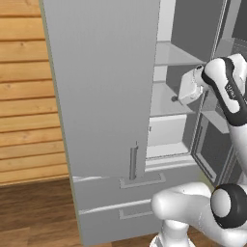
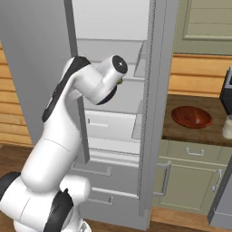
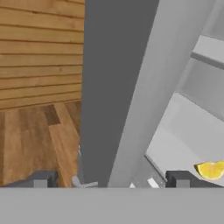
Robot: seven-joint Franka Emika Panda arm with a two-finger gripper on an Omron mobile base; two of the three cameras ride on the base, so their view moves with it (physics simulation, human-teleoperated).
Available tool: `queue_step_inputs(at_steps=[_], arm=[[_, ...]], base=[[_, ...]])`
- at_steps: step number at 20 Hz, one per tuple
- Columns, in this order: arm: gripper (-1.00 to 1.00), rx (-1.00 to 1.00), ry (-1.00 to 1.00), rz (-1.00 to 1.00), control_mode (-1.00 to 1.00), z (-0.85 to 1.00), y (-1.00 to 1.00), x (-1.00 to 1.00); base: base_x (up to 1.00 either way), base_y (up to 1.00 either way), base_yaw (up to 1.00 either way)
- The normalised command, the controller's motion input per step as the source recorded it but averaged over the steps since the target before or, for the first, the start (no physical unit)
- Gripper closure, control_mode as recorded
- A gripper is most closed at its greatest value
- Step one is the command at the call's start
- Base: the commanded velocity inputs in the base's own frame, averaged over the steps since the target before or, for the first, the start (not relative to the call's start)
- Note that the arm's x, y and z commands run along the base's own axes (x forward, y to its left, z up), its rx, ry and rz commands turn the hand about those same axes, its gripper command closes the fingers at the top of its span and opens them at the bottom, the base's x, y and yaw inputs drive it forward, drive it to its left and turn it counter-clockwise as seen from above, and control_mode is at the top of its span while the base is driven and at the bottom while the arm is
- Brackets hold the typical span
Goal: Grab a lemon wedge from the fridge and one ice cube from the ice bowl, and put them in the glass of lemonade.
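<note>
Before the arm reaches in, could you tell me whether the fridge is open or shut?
Open: the fridge door stands swung out, baring its inner shelves and the lemon wedge.

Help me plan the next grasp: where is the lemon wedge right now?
In the hand view, the lemon wedge lies at the lower right on a pale shelf inside the open fridge, just above the claw's right finger tip.

Both base views look forward and down from behind the arm, left and right, sharing the open fridge near the hand; the right one also takes in the ice bowl. The hand view looks close along the door edge, the lemon wedge just beside one fingertip.
</note>
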Motion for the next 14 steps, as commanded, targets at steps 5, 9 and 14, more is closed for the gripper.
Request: queue_step_inputs(at_steps=[5, 9, 14], arm=[[-1.00, 0.03, -0.10, 0.37, -1.00, -0.01, 0.03, 0.12], [-1.00, 0.00, -0.01, 0.20, -1.00, 0.00, 0.30, 0.04], [-1.00, 0.00, 0.00, 0.11, -1.00, -0.02, 0.49, 0.30]], base=[[0.00, 0.00, 0.00], [0.00, 0.00, 0.00], [0.00, 0.00, 0.00]])
